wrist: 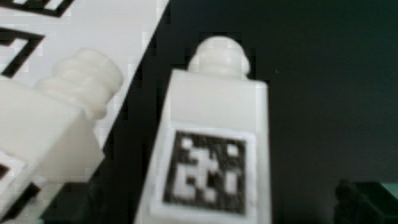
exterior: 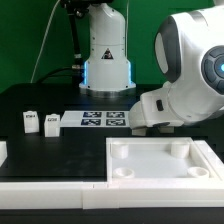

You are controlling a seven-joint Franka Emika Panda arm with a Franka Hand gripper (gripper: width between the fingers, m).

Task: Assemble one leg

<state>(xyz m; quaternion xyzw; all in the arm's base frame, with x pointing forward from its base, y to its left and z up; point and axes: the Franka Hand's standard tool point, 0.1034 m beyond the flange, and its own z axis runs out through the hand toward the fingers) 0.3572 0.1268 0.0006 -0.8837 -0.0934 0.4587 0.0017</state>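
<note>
Leg beside leg, both to the exterior view's left of the marker board; tray in front.

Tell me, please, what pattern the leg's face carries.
The leg is white with a black-and-white square tag; clearest in the wrist view.

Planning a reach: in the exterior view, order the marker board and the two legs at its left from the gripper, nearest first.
1. marker board, centre, beside the gripper.
2. inner leg, left of the board.
3. outer leg, farthest left in that view.
</note>
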